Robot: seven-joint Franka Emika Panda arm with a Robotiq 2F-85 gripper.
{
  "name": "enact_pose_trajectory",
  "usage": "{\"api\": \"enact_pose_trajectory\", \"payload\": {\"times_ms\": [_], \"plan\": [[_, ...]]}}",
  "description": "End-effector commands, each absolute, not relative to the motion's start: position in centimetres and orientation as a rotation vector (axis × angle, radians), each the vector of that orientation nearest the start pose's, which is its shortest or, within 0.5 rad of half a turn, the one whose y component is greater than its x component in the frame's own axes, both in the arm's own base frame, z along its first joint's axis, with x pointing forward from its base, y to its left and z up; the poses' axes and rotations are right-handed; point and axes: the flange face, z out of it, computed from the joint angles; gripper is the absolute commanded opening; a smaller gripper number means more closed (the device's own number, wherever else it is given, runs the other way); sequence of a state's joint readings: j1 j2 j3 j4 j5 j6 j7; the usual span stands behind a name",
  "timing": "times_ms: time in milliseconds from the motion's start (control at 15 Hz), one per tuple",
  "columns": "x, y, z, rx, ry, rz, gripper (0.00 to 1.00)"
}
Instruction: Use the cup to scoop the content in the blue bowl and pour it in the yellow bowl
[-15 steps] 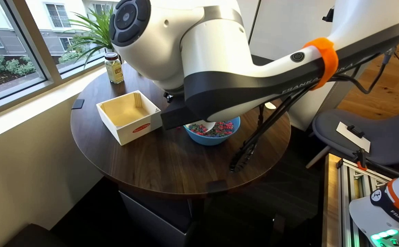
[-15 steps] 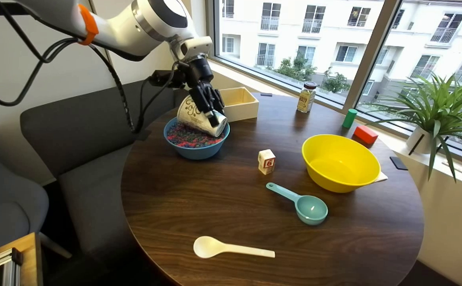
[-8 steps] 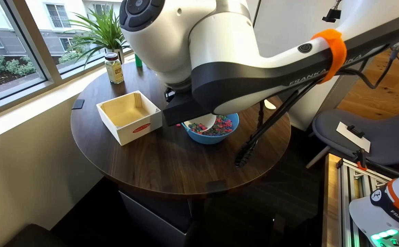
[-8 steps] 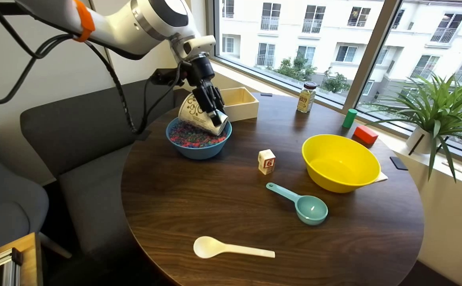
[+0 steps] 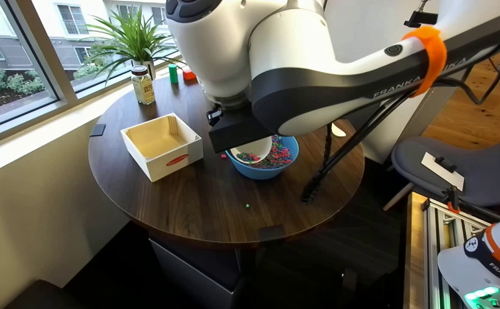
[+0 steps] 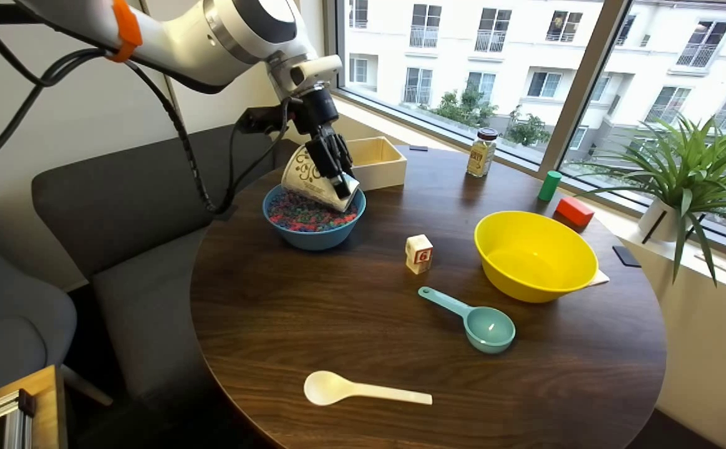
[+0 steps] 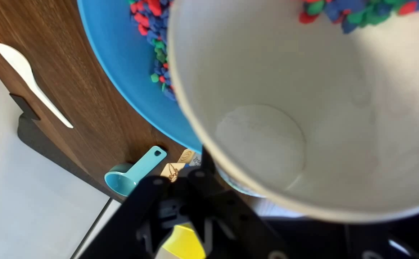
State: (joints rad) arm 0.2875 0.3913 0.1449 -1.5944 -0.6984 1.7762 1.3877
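Note:
The cup (image 6: 309,178) is white with brown curly print. It lies tilted in the blue bowl (image 6: 313,239), wide mouth toward the wrist camera. My gripper (image 6: 345,178) is shut on the cup near its base, one finger on the near side; the far finger is mostly hidden. The content (image 6: 307,215), small red, blue and green bits, fills the bowl below the cup. Some bits (image 7: 360,12) sit inside the cup in the wrist view. In an exterior view the cup's mouth (image 5: 258,148) shows, while the arm hides the gripper. The yellow bowl (image 6: 534,255) stands apart, with nothing visible inside.
A wooden box (image 6: 378,168) stands behind the blue bowl. A lettered block (image 6: 419,254), a teal scoop (image 6: 489,327) and a pale spoon (image 6: 332,388) lie on the table. A jar (image 6: 481,153), green cylinder (image 6: 549,186) and red block (image 6: 575,211) stand near the window.
The arm has shifted slightly. The cup has tipped more upright, its mouth showing more with bits inside. The blue bowl has slid slightly. A green bit now lies on the table.

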Motion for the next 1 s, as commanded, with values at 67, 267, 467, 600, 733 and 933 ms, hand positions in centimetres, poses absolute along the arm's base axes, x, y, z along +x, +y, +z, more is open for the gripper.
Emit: {"api": "enact_pose_trajectory", "payload": {"times_ms": [67, 267, 467, 600, 733, 933], "plan": [[61.4, 20.6, 41.3, 2.470, -0.949, 0.483, 0.38], [61.4, 20.4, 42.3, 2.498, -0.973, 0.506, 0.38], [61.2, 20.1, 43.6, 2.517, -0.996, 0.534, 0.38], [61.1, 20.0, 44.5, 2.538, -1.011, 0.550, 0.38], [61.0, 19.8, 45.5, 2.569, -1.033, 0.560, 0.38], [60.8, 19.1, 47.0, 2.616, -1.082, 0.564, 0.38]]}}
